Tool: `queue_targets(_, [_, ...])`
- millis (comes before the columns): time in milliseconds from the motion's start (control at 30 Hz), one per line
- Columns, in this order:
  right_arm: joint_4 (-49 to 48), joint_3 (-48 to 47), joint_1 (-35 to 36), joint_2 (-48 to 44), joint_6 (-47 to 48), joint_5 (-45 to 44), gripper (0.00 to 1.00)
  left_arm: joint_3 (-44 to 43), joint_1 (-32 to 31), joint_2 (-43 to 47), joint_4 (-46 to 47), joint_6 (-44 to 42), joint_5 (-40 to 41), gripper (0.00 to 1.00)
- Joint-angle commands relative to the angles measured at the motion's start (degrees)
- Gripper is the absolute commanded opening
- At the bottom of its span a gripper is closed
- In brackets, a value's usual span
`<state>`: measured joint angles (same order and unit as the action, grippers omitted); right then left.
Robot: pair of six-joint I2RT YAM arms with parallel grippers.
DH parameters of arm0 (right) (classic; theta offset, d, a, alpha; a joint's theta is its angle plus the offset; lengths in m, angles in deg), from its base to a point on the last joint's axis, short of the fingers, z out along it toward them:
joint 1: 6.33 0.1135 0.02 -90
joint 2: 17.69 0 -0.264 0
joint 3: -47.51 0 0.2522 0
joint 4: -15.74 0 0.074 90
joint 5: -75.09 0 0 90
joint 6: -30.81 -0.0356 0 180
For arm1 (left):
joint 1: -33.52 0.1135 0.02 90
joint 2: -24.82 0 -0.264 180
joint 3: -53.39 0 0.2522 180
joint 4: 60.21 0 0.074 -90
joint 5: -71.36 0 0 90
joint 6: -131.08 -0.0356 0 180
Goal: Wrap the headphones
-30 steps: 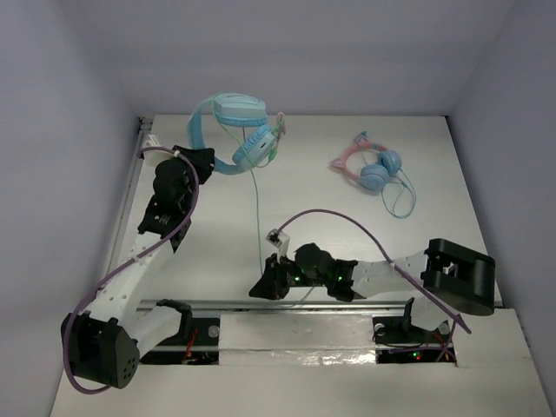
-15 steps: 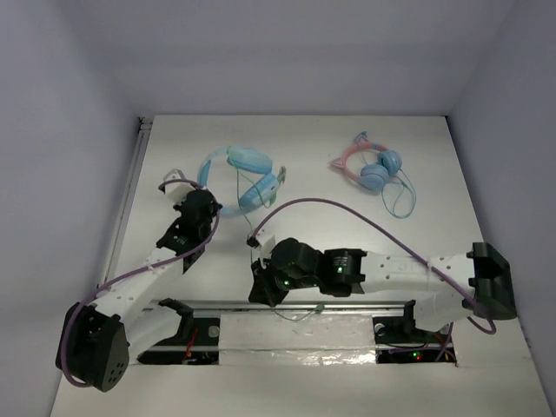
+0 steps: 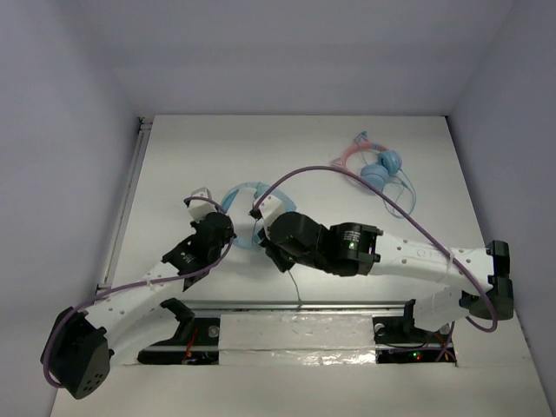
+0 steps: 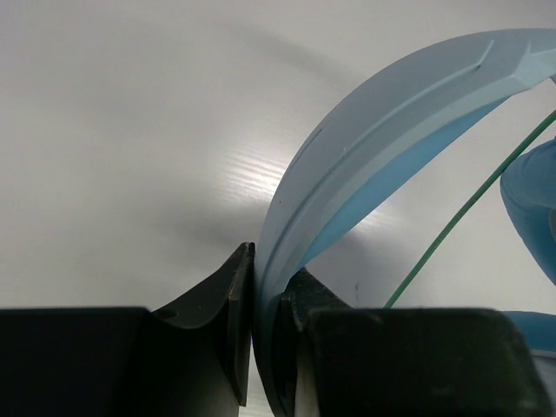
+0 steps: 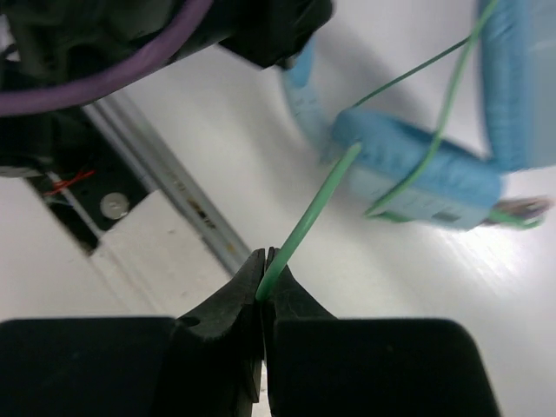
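Note:
The light-blue headphones [image 3: 244, 190] are at the table's middle, mostly hidden under both arms. My left gripper [image 3: 223, 224] is shut on the wide blue headband [image 4: 373, 130], which arcs up and right from the jaws [image 4: 265, 287]. A padded cup [image 4: 534, 208] shows at the right edge. My right gripper [image 3: 263, 241] is shut on the thin green cable [image 5: 304, 226], pinched at the fingertips [image 5: 265, 269]. The cable runs from them to a blue cup [image 5: 417, 174] and loops over it. A loose end of cable [image 3: 295, 291] trails toward the near edge.
A smaller pair with a pink headband and round blue cups [image 3: 378, 165] lies at the back right. A metal rail [image 3: 287, 304] runs along the near edge; it also shows in the right wrist view [image 5: 165, 174]. The left arm [image 5: 174, 35] is close below my right gripper.
My left gripper has carried the headphones from the back left toward the table's middle. My right gripper has moved away from the near edge up beside them, holding the cable.

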<state>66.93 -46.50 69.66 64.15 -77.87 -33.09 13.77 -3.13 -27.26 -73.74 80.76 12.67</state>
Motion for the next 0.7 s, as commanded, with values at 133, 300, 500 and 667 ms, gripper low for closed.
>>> queue_targets(133, [7.04, -5.80, -6.63, 0.77, 8.65, -9.06, 0.00, 1.17, -1.94, 3.47, -0.14, -0.83, -5.73, 0.00])
queue_targets(300, [7.48, -5.53, -10.07, 1.03, 10.41, -12.57, 0.00, 1.70, -1.94, 5.67, -2.25, -2.24, -9.68, 0.00])
queue_targets(500, [4.07, -5.88, -12.61, 3.50, 10.94, -19.60, 0.00, 1.43, -3.08, 6.02, -2.17, -3.03, -16.79, 0.00])
queue_targets(667, [-0.25, -6.24, -13.67, 5.77, 13.40, -23.57, 0.00, 1.17, -3.70, 5.76, -0.58, -3.82, -21.20, 0.00])
